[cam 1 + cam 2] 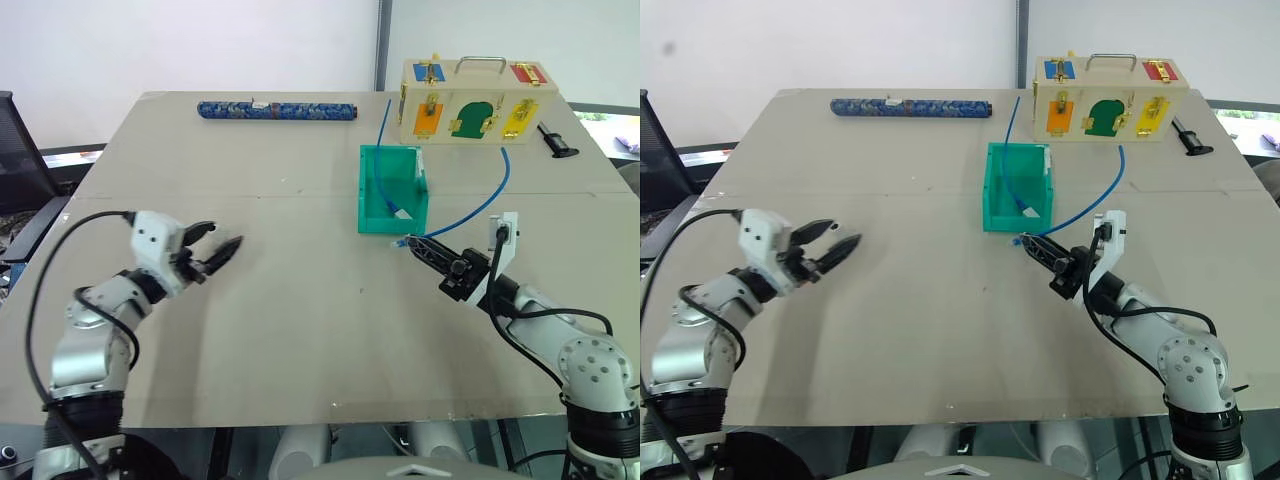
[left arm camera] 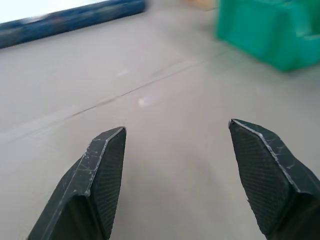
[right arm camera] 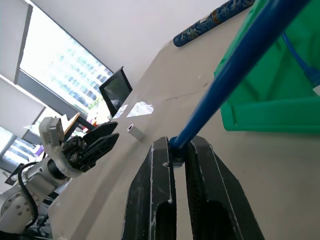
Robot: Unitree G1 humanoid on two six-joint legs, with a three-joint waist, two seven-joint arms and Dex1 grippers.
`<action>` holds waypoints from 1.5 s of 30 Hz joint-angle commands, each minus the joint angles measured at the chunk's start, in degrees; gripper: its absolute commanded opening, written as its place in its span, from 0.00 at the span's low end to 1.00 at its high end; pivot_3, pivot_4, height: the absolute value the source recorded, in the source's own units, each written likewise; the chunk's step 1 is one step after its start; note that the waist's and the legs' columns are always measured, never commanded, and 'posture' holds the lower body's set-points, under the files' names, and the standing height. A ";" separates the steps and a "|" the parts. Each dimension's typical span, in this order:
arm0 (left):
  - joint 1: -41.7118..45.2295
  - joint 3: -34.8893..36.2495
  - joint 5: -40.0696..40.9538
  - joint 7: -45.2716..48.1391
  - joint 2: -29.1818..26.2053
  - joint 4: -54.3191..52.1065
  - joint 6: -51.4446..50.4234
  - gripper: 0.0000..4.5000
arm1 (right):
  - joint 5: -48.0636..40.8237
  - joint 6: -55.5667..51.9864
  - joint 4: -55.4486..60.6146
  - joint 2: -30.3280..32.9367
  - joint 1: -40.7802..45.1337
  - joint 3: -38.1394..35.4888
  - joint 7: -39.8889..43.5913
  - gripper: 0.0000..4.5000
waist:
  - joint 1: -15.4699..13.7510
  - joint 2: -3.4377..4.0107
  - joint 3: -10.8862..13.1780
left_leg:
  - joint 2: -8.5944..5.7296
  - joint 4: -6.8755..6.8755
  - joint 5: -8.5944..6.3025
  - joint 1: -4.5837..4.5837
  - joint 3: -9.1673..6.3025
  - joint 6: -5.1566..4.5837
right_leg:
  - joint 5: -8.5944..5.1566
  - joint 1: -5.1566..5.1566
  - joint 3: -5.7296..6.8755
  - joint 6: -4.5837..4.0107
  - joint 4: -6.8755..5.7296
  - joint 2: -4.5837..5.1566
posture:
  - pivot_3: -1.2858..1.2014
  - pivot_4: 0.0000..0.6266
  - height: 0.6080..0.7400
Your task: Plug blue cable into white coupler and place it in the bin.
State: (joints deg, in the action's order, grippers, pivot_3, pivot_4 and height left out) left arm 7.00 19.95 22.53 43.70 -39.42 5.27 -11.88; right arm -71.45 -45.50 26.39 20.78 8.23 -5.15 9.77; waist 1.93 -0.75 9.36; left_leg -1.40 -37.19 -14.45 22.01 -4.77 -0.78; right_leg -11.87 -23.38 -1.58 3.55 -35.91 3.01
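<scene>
Blue cable (image 1: 487, 205) arching beside teal bin (image 1: 376, 219)

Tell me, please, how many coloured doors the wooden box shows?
5: blue and red in the upper row; orange, green and yellow below; the box's other sides are hidden.

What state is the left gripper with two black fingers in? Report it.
Open. The left gripper holds nothing: in the left wrist view its black fingers stand wide apart with only bare tan tabletop between them.
</scene>
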 commanded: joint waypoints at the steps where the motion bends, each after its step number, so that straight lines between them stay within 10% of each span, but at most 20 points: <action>1: 1.64 1.73 -2.14 -1.40 -1.84 4.86 2.53 0.74 | 1.46 0.70 0.21 -0.63 1.60 0.88 1.91 0.00 | -0.06 0.00 0.00 | -0.01 0.00 0.00 0.01 0.00 0.00 | 0.00 0.00 0.00 0.00 0.00 0.01 | 0.52 0.24 0.99; 25: 21.99 -9.49 -11.02 5.15 -1.24 36.11 10.57 0.74 | 1.87 0.39 4.36 -1.31 -0.39 -0.63 -0.20 0.00 | -1.00 -0.05 -0.02 | -0.03 0.02 0.00 0.11 0.05 0.00 | 0.03 -0.17 0.00 0.00 -0.04 0.06 | 0.52 0.24 0.99; 33: 22.66 -10.08 -11.64 7.83 0.73 39.98 16.15 0.07 | 1.69 0.36 5.50 -0.91 -1.36 -1.00 -0.87 0.00 | -1.14 -0.06 -0.03 | -0.04 0.02 0.00 0.11 0.05 0.00 | 0.03 -0.16 0.00 0.00 -0.05 0.10 | 0.52 0.24 0.99; 45: 16.01 -23.79 -6.00 24.41 4.19 4.57 -0.84 0.08 | 15.99 2.64 8.21 9.11 -0.30 3.93 9.05 0.00 | -1.10 -0.05 -0.02 | -0.07 -0.07 0.00 0.28 -0.02 0.00 | 0.03 -0.18 0.02 -0.01 -0.02 0.12 | 0.52 0.24 0.99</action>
State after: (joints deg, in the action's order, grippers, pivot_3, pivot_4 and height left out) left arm 22.92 -2.11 15.98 67.14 -35.11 15.44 -10.73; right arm -57.26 -44.33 31.76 28.99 6.99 -1.61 16.44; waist 0.84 -0.80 9.34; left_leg -1.46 -37.27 -14.44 22.29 -4.78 -0.78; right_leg -11.85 -23.57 -1.56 3.54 -35.93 3.11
